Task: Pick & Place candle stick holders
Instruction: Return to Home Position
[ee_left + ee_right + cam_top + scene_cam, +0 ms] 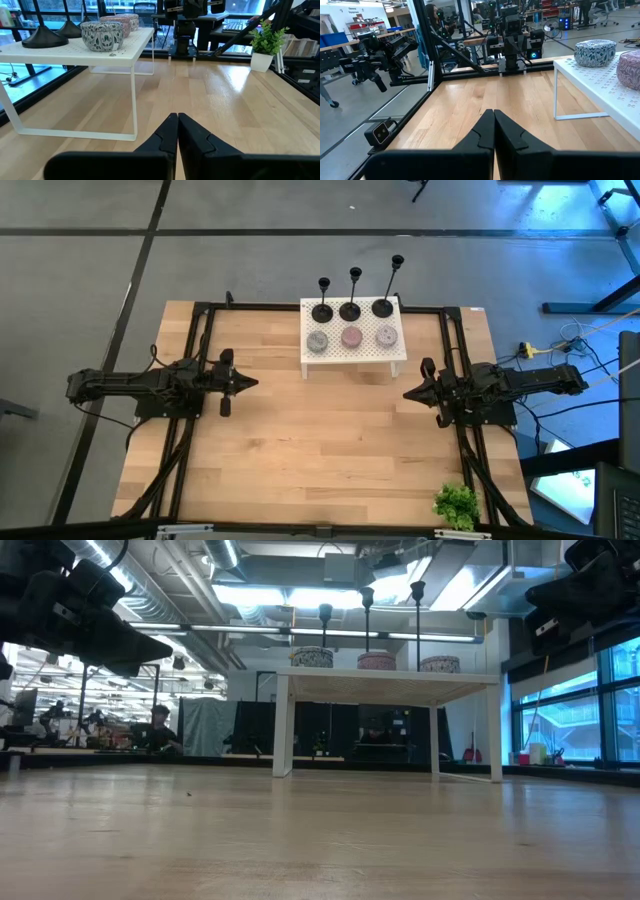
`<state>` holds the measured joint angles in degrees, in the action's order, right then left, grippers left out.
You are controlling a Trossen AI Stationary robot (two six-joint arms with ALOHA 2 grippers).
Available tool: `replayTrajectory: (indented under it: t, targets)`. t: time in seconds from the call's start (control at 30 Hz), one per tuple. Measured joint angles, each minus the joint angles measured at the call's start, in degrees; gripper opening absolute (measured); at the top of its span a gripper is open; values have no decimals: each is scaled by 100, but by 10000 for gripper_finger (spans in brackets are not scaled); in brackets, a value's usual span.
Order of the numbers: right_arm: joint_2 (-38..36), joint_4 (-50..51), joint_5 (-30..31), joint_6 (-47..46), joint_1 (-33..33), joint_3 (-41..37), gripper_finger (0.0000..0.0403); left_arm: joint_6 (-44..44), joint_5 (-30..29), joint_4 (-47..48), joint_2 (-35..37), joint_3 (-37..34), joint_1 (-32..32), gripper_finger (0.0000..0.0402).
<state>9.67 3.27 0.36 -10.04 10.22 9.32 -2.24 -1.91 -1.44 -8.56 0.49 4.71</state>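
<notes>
Three black candle stick holders stand by their round bases in a row along the far side of a white perforated stand; the left one is shortest, the right one tallest. Their stems and top cups show in the low view. My left gripper is shut and empty, to the left of the stand above the table. My right gripper is shut and empty, to the right of the stand.
Three round patterned tins sit in a row on the stand's near side. A small green plant stands at the table's near right corner. Bare wood lies between the arms and in front of the stand.
</notes>
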Motion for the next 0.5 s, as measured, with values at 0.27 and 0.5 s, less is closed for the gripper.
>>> replayTrajectory:
  t: [0.27,0.5]
  targets:
    - [-2,0,0,0,-2,0,0,0,0,-1,0,0,0,5]
    - [-2,0,-2,0,-1,0,0,0,0,0,0,0,0,4]
